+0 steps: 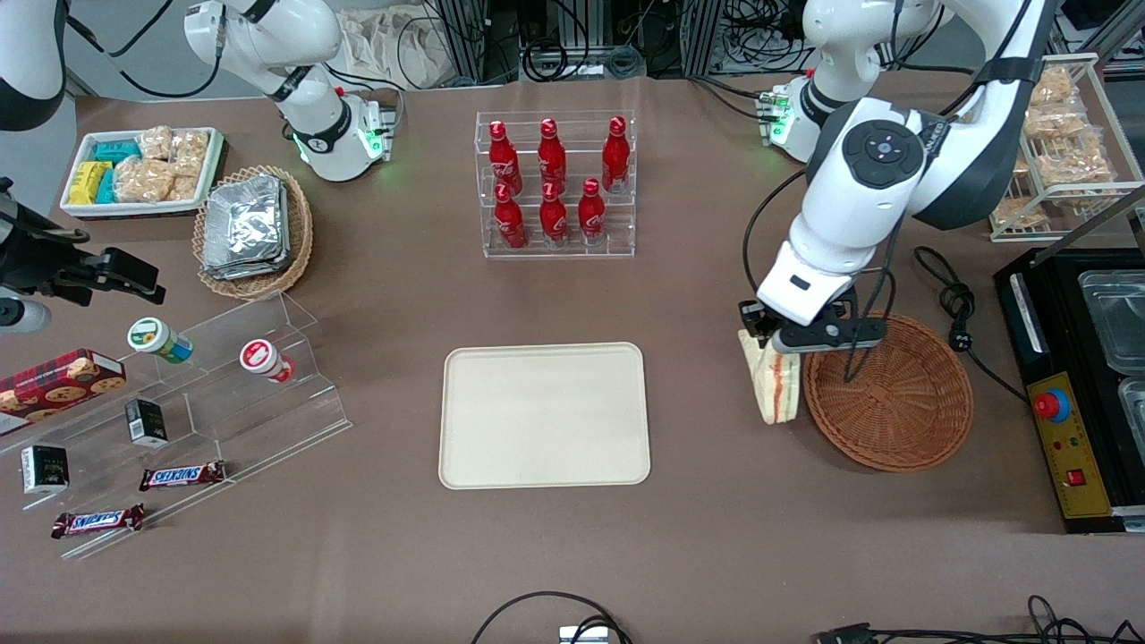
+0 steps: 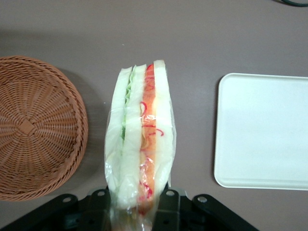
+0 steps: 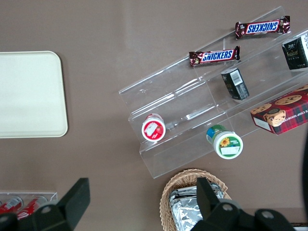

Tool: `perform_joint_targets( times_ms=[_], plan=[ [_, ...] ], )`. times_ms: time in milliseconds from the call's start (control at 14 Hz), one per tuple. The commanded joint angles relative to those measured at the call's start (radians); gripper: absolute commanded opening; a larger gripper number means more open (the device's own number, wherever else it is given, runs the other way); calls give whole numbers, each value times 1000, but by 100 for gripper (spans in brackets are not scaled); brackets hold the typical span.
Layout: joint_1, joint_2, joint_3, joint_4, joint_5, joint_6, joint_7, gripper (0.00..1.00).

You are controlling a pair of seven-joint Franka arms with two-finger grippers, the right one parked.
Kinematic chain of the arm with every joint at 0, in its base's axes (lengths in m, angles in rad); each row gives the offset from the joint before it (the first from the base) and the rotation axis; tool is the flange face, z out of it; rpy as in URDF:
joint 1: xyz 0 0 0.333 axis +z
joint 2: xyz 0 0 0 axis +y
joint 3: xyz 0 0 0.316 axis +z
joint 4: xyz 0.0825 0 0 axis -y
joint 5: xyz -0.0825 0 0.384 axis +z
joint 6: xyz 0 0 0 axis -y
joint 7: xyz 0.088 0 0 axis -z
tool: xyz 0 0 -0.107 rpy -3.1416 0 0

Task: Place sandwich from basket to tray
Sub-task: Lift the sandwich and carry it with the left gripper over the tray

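The sandwich, a plastic-wrapped wedge of white bread with red-orange and green filling, hangs from my left gripper. The gripper is shut on its top end and holds it above the bare table, beside the rim of the reddish-brown wicker basket, between basket and tray. The basket holds nothing. The cream tray lies flat at the table's middle, empty; one end of it shows in the left wrist view and in the right wrist view.
An acrylic rack of red bottles stands farther from the camera than the tray. A black appliance and a cable lie near the basket. A tan basket of foil packets and an acrylic snack stand lie toward the parked arm's end.
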Motion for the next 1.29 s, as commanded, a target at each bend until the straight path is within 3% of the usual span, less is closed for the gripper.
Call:
perform_joint_targets(
  times_ms=[0,214,429,786,1214],
  plan=[
    [4,42,-38,44,43,-28,5,26],
    [2,108,-90,94,115,-29,-11,18],
    [-88,236,-98,192,241,-52,-138,17],
    [-278,529,-89,510,430,-213,-284,17],
    [-364,723,-81,656,445,-204,-292,17]
  ],
)
